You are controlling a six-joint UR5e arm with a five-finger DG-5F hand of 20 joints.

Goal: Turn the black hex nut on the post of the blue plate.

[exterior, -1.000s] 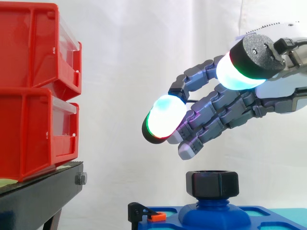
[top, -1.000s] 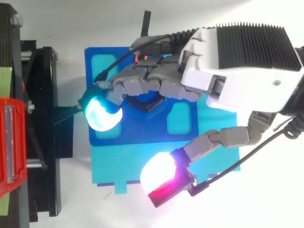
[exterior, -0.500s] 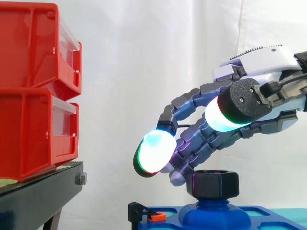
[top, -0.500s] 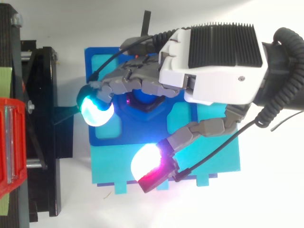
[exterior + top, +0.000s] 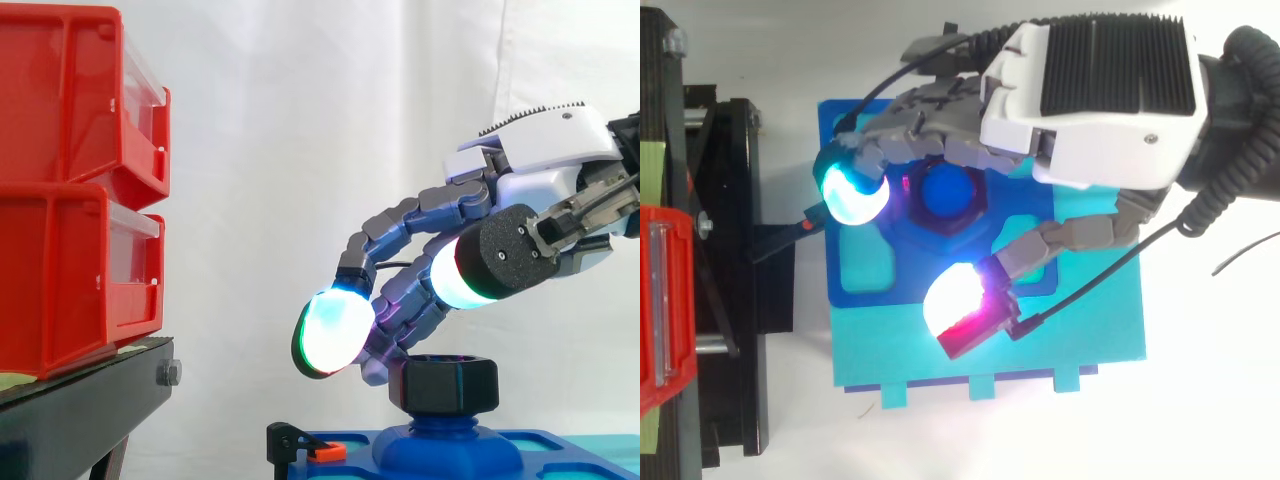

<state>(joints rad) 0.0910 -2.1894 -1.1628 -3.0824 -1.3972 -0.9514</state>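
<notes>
At the middle of the blue plate [image 5: 352,462], on the blue post [image 5: 945,190]: the black hex nut [image 5: 443,385], low and wide, broader than tall. Axis upright, bore facing straight up, flats facing outward all round. From above, the post's rounded blue top inside the ring of the nut. Beneath the plate, a lighter cyan sheet [image 5: 1080,335] on the white surface [image 5: 1200,420].

Over the nut, reaching in from the right of the side view: the hand [image 5: 1095,130], palm down and tilted toward the plate. Fingers loosely bent and spread, clasping nothing. One long finger arched out beyond the nut's left side, its cyan-white pad [image 5: 330,333] hanging in the air, clear of the nut. Shorter fingers tucked under it, down at the nut's upper left rim, with a magenta glow on that edge; touching or just short of it, hard to tell. Thumb held apart on the near side, its glowing pad [image 5: 462,277] above the level of the nut's top and, seen from above, out over the plate's edge, off the nut.

At the plate's left edge, a small black and orange clip [image 5: 318,452]. To the left, well apart: two stacked red bins [image 5: 70,190] on a black stand [image 5: 80,410], with a white curtain behind.
</notes>
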